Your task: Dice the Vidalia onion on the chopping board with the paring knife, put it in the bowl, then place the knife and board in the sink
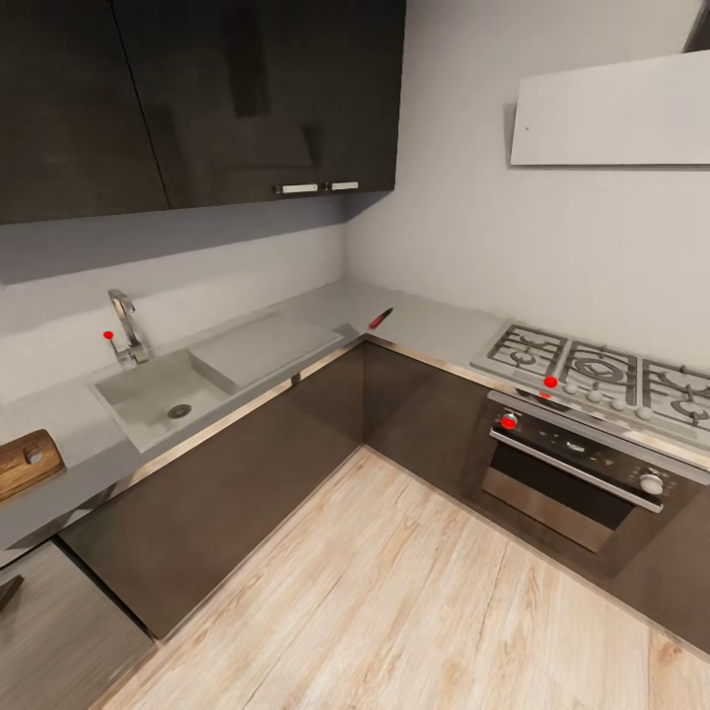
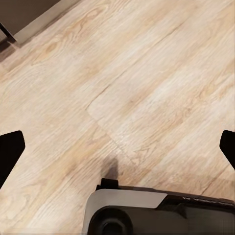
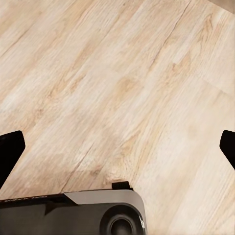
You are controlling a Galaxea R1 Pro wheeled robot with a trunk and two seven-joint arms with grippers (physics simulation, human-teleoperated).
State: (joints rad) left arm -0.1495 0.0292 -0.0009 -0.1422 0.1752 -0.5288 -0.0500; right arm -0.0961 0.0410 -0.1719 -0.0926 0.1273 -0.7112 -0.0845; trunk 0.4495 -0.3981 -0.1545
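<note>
In the head view the grey steel sink (image 1: 158,394) sits in the countertop (image 1: 325,306) at the left, with its round drain and a chrome tap (image 1: 125,325) behind it. No Vidalia onion shows in the basin from here, and the bowl is out of view. The chopping board (image 1: 25,461) lies at the far left edge of the countertop. The paring knife (image 1: 381,318) rests in the counter's corner. Over the wooden floor, my left gripper (image 2: 117,149) stands open and holds nothing. My right gripper (image 3: 117,149) is open too, above the floor.
A gas hob (image 1: 602,373) and oven (image 1: 582,473) stand at the right, dark wall cabinets (image 1: 197,99) hang above the sink, and a white hood (image 1: 611,113) hangs over the hob. Light wooden floor (image 1: 394,592) spreads between the cabinet runs. Part of my base (image 2: 147,215) shows below the grippers.
</note>
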